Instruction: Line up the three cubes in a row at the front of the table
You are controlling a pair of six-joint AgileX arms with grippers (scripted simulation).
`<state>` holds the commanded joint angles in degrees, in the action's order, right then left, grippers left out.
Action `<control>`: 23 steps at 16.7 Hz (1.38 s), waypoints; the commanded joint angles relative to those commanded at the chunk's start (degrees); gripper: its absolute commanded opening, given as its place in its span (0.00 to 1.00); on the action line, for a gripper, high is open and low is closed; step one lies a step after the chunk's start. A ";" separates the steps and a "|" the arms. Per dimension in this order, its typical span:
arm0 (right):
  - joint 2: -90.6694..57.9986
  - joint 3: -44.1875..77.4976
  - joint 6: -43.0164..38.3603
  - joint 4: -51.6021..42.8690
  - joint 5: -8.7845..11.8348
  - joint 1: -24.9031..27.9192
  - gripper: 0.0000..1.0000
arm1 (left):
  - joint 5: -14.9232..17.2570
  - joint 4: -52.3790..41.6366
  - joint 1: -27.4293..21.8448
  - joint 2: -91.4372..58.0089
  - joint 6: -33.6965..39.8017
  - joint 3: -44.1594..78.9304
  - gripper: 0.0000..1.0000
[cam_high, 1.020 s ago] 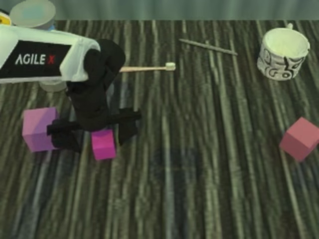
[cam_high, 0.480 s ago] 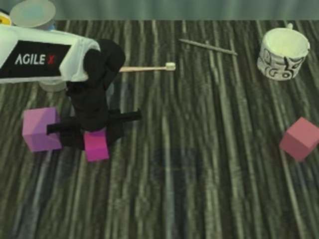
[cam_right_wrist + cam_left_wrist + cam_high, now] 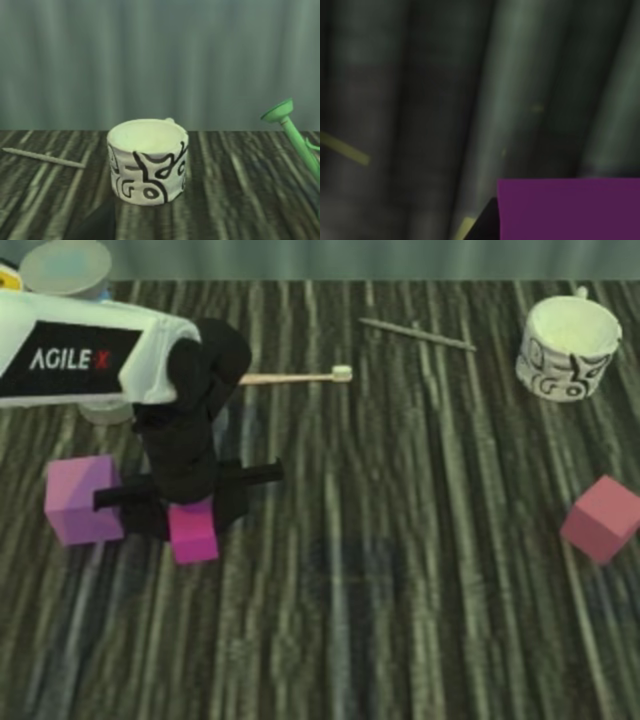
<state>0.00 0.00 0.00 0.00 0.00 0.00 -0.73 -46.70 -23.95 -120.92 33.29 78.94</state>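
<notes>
My left gripper [image 3: 190, 512] is shut on the small magenta cube [image 3: 195, 538] at the left of the table [image 3: 400, 590], one black finger on each side of it. In the left wrist view the same magenta cube [image 3: 570, 210] fills the near corner, with a dark finger [image 3: 485, 225] against its side. The large lilac cube [image 3: 80, 498] stands just left of it, a small gap apart. The rose-pink cube [image 3: 601, 518] sits turned at an angle near the right edge. My right arm is out of the top view, and its wrist camera faces the mug [image 3: 147, 161].
A white mug [image 3: 567, 345] with black markings stands at the back right. A thin grey stick [image 3: 415, 333] and a pale toothbrush-like stick [image 3: 295, 377] lie at the back middle. A grey round container [image 3: 65, 265] sits at the back left. A green funnel-ended rod [image 3: 292, 132] leans near the mug.
The left gripper's fingers drew together onto the magenta cube, which shifted slightly left. Nothing has moved in the last half second.
</notes>
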 joint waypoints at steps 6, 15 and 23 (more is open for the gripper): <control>0.00 0.00 0.00 0.00 0.00 0.00 1.00 | -0.08 -9.14 0.68 3.06 0.25 5.39 0.00; 0.00 0.00 0.00 0.00 0.00 0.00 1.00 | -0.07 -14.52 0.02 4.66 0.55 9.29 0.00; 0.00 0.00 0.00 0.00 0.00 0.00 1.00 | -0.11 -26.28 -16.85 -9.62 11.91 34.79 0.00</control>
<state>0.00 0.00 0.00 0.00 0.00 0.00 -0.84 -72.99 -40.81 -130.54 45.20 113.73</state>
